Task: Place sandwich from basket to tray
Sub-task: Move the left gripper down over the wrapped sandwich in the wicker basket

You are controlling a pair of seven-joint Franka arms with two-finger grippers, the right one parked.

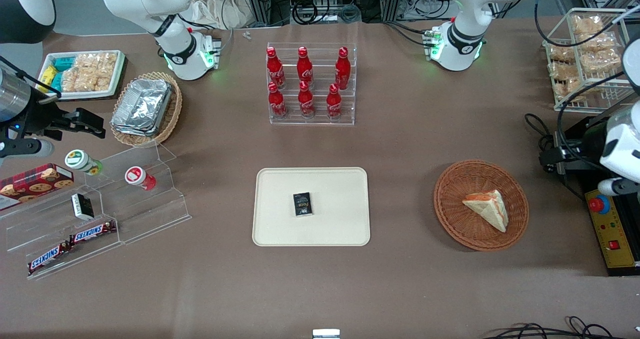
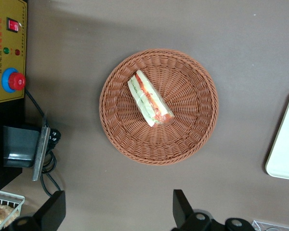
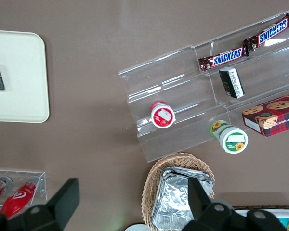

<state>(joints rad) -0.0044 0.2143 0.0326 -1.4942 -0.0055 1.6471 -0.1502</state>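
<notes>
Spread wide and empty, my gripper hangs high above the table beside the basket. Its sandwich lies inside; I should straddle the wedge's long sides.

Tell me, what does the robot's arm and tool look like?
The left arm is glossy white with black joints and black cables, and a green light rings its base. Its tool, open near the basket, has two black, blocky fingers.

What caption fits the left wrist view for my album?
Open claw poised above a sandwich lying in a wicker basket.
</notes>
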